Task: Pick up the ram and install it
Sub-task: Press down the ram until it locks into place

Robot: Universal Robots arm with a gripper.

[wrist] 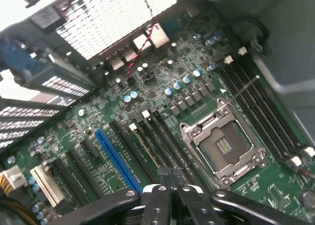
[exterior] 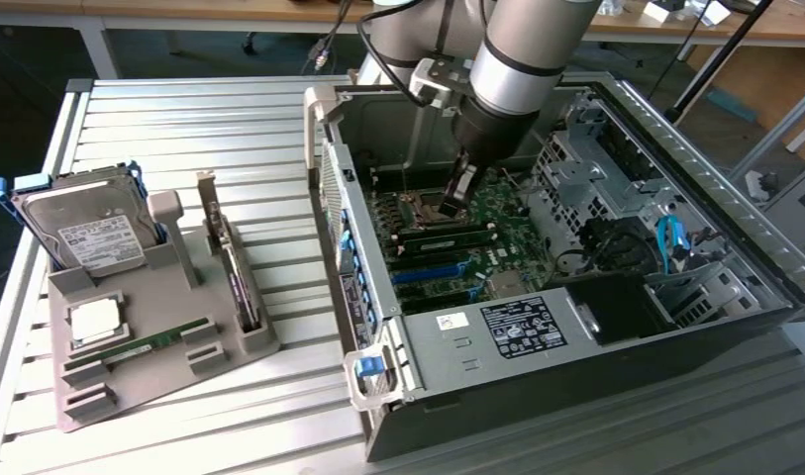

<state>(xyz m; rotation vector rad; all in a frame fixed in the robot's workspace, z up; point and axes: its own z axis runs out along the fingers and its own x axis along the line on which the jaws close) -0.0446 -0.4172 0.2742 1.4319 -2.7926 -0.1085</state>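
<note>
The ram (exterior: 149, 345), a long narrow green stick, stands on its long edge in the grey holder (exterior: 177, 371) at the exterior view's left, outside the computer case. My gripper (exterior: 460, 194) is far from it, reaching down inside the open case (exterior: 719, 287) over the motherboard (exterior: 488, 262). In the wrist view my gripper (wrist: 170, 178) is shut, its black fingertips pressed together with nothing visible between them. They hover just above the long dark memory slots (wrist: 162, 141) beside the open processor socket (wrist: 224, 146).
The holder also carries a hard drive (exterior: 92, 233), a silver processor chip (exterior: 96, 319) and an upright card with a metal bracket (exterior: 231, 267). Inside the case are a blue slot (wrist: 115, 158), drive cages (exterior: 594, 168) and the case walls close around the arm.
</note>
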